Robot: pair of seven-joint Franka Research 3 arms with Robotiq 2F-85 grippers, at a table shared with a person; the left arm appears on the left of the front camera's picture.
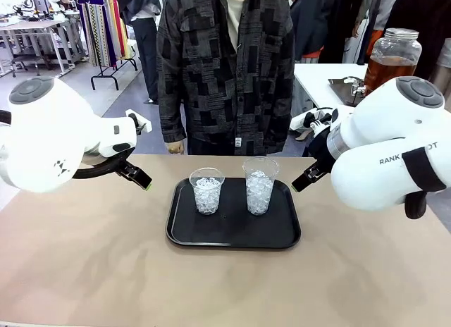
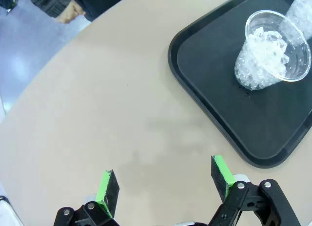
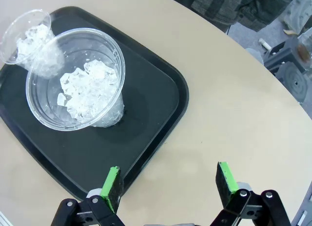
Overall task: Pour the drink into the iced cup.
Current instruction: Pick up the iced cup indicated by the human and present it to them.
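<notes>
The left gripper [image 2: 164,179] and the right gripper [image 3: 168,179] are held over the tan table [image 1: 84,270] on either side of the black tray [image 1: 232,241], each with its green-padded fingers spread wide and nothing between them. A shorter iced cup [image 1: 207,191] and a taller iced cup [image 1: 260,186] are set upright side by side on the tray. The amber drink [image 1: 386,72] is kept in the glass dispenser jar [image 1: 393,56] on a white table [image 1: 313,80] at the far right.

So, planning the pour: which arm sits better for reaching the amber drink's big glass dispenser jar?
Probably right: the right gripper, open, hangs nearer the silver-lidded glass jar; the left gripper is beyond the black tray.
</notes>
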